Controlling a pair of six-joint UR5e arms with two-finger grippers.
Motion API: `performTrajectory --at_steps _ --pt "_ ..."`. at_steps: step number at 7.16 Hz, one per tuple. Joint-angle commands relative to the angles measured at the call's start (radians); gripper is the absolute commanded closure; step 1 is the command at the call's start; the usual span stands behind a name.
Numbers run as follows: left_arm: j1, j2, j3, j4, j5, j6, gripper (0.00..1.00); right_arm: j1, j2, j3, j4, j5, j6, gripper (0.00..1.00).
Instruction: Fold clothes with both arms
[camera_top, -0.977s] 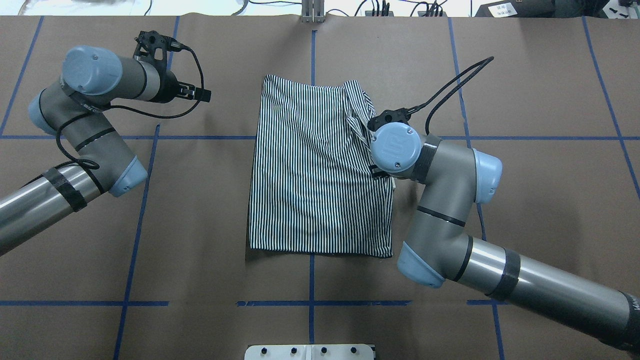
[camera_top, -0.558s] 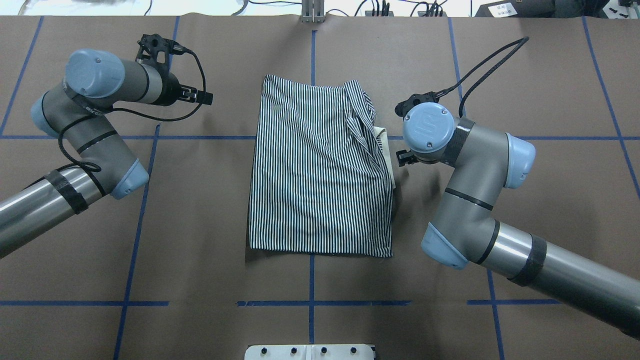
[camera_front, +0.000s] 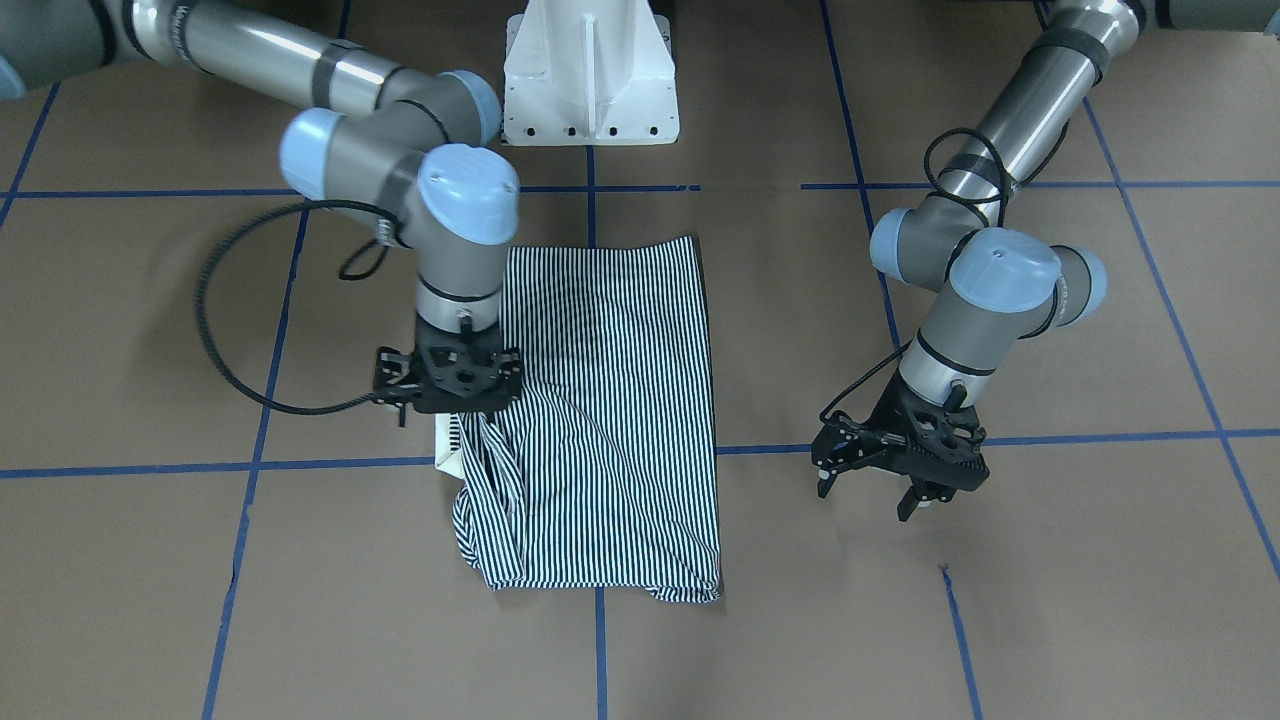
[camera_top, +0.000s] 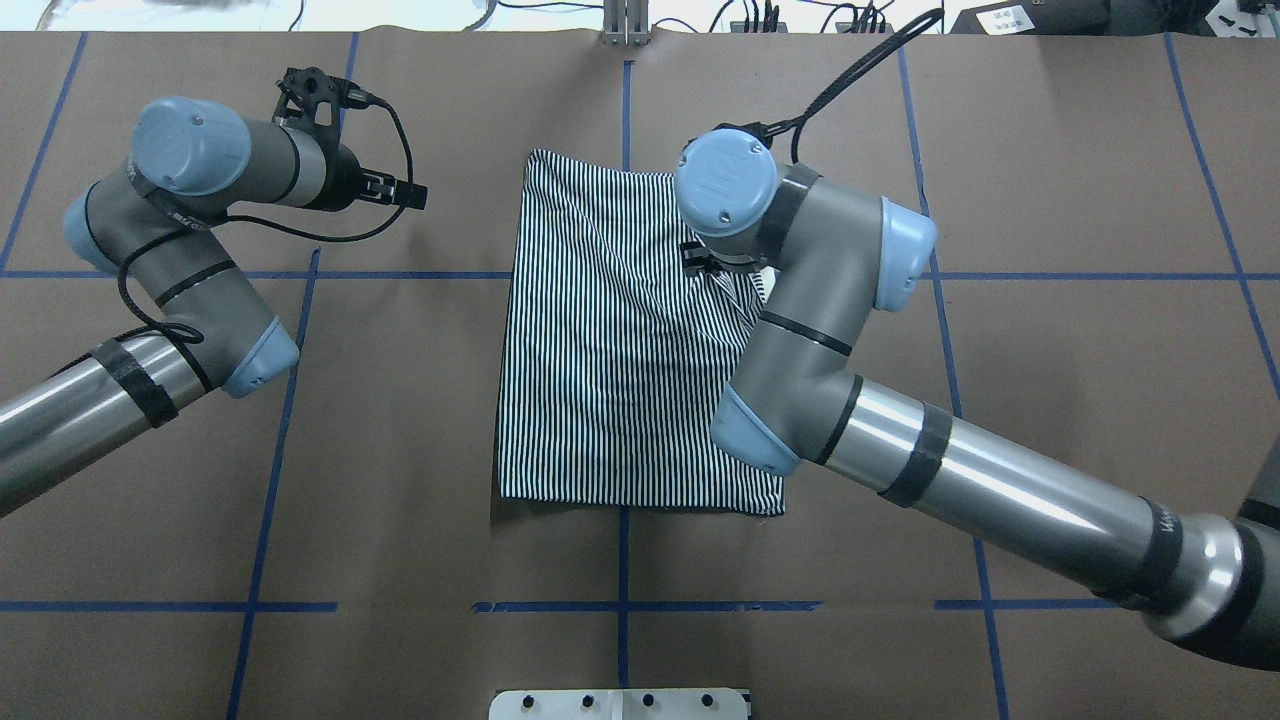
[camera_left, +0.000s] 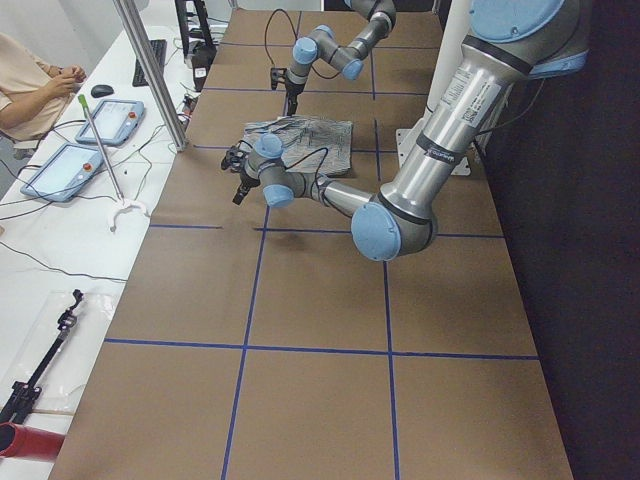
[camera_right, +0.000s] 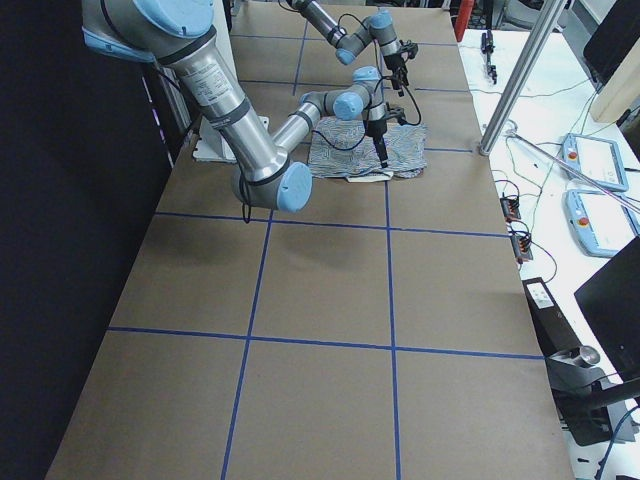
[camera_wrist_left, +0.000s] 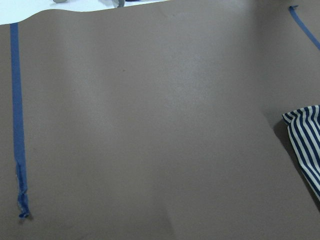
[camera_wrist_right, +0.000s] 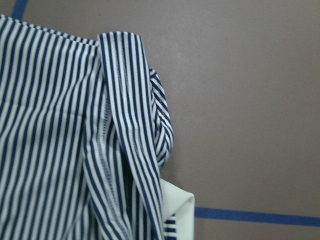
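Centrally, striped shirt (camera_top: 600, 350) lies on brown, blue-taped table (camera_top: 1050, 350).

Bare table (camera_top: 440, 400) between shirt (camera_top: 600, 380) and left end effector (camera_top: 410, 192), right arm (camera_top: 800, 330) overhanging shirt's right edge

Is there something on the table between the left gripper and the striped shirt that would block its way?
Nothing visible stands in the way. Between the left gripper and the shirt there is only bare brown table, crossed by a flat blue tape line.
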Motion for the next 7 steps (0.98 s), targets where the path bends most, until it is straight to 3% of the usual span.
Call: performTrajectory --at_steps 1,7 --pt "0.000 0.000 0.000 -0.001 0.000 0.001 0.00 -0.004 0.067 -0.085 0.000 -0.001 0.018 0.00" --pt "0.000 0.000 0.000 -0.007 0.000 0.001 0.00 -0.033 0.078 -0.172 0.000 -0.015 0.012 0.00"
